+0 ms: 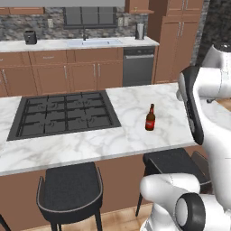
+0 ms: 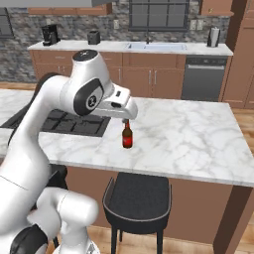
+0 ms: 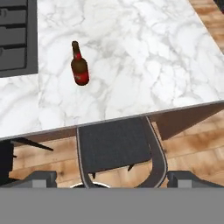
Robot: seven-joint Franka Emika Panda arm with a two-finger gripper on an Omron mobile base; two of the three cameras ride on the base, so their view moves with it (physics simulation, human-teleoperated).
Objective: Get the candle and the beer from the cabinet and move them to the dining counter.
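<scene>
Beer [image 1: 150, 117] upright on the marble tabletop [image 1: 135, 103], on bare stone just right of the black cooktop [image 1: 64, 114] and near the front edge, above a dark stool [image 2: 138, 202]. Pincer [image 3: 111, 181] spread wide and empty, pulled back off the tabletop's front edge over the stool, well apart from the bottle, nothing between its dark finger tips [image 3: 41, 178]. Sink counter [image 1: 72, 43] and dishwasher [image 1: 138, 65] along the far wall.
</scene>
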